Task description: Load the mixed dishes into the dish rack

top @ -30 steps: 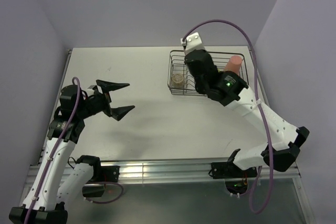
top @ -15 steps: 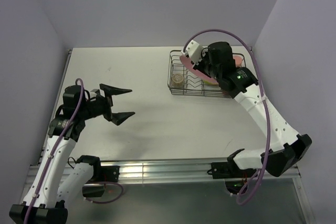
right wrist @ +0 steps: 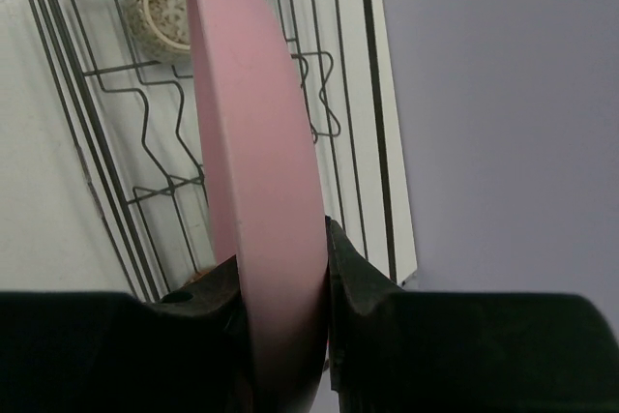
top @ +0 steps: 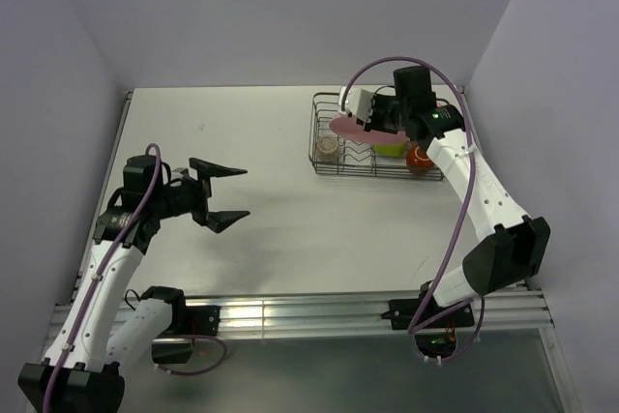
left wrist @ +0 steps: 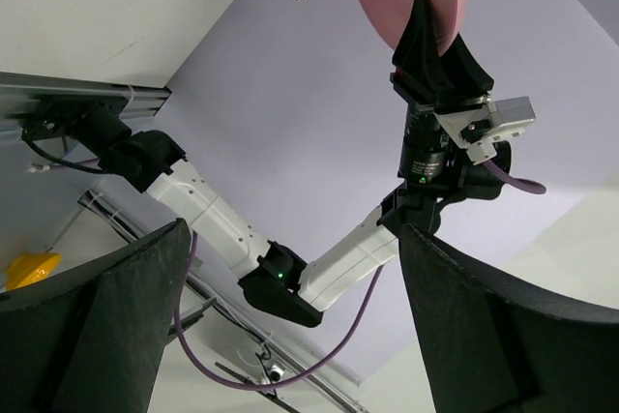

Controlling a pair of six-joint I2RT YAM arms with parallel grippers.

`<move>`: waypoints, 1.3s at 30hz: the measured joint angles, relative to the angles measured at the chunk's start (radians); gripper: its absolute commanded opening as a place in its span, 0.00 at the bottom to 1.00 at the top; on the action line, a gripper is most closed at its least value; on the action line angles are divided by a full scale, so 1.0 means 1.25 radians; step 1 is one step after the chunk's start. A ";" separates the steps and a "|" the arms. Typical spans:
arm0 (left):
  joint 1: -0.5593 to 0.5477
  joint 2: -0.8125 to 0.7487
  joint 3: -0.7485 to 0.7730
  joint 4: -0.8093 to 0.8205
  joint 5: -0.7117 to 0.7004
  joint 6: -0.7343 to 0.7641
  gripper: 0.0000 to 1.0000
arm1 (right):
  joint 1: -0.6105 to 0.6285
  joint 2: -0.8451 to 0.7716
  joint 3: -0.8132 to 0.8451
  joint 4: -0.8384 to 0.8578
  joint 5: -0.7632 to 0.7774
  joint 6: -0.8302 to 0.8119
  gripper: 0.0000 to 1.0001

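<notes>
At the table's (top: 271, 123) 9 o'clock, the left fingers (top: 215, 169) gaped wide, holding nothing. Toward 1 o'clock, the right fingers (right wrist: 360, 287) pinched the plate (right wrist: 256, 162) by its rim above the rack (top: 312, 142). Likely stiff, slick and breakable, it seemed best gripped there. In the right wrist view it stood edge-on, long axis running 6 to 12 o'clock.

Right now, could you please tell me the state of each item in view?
Plate: held on edge in right gripper, above the rack.
Cup: in rack, left end.
Bowl: in rack, partly hidden.
Mug: in rack, right end.
Left gripper: open, empty.
</notes>
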 measured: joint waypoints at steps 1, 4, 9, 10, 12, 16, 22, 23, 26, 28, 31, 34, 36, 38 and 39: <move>0.000 0.003 0.000 0.000 0.000 0.001 0.95 | -0.001 0.011 0.004 0.000 -0.011 -0.008 0.00; 0.000 0.008 -0.004 0.006 0.000 0.003 0.95 | -0.003 0.041 0.010 0.002 -0.038 -0.031 0.00; 0.000 0.007 -0.034 0.030 0.002 -0.005 0.95 | -0.004 0.063 0.010 0.003 -0.053 -0.060 0.00; 0.001 0.007 -0.042 0.034 0.003 -0.009 0.95 | -0.005 0.063 0.009 0.006 -0.054 -0.063 0.00; 0.001 0.007 -0.056 0.043 0.003 -0.016 0.95 | -0.008 0.063 0.005 0.014 -0.059 -0.068 0.00; 0.001 0.008 -0.065 0.059 0.003 -0.023 0.95 | -0.019 0.062 -0.024 0.034 -0.066 -0.082 0.00; 0.001 0.030 -0.065 0.084 0.009 -0.024 0.95 | -0.024 0.062 -0.041 0.042 -0.068 -0.089 0.00; 0.001 0.034 -0.065 0.087 0.009 -0.024 0.95 | -0.024 0.062 -0.041 0.043 -0.068 -0.089 0.00; 0.001 0.040 -0.066 0.097 0.011 -0.024 0.95 | -0.024 0.062 -0.049 0.050 -0.069 -0.089 0.00; 0.001 0.041 -0.067 0.106 0.015 -0.026 0.95 | -0.024 0.062 -0.058 0.057 -0.069 -0.089 0.00; 0.001 0.044 -0.070 0.116 0.016 -0.029 0.95 | -0.024 0.062 -0.071 0.066 -0.068 -0.089 0.00; 0.003 0.049 -0.070 0.121 0.020 -0.031 0.95 | -0.024 0.062 -0.075 0.073 -0.063 -0.087 0.00; 0.006 0.052 -0.070 0.124 0.023 -0.031 0.95 | -0.023 0.064 -0.076 0.075 -0.057 -0.083 0.00; 0.008 0.056 -0.070 0.128 0.027 -0.031 0.95 | -0.022 0.071 -0.075 0.078 -0.049 -0.075 0.00; 0.009 0.057 -0.070 0.129 0.030 -0.031 0.95 | -0.021 0.076 -0.075 0.081 -0.045 -0.070 0.00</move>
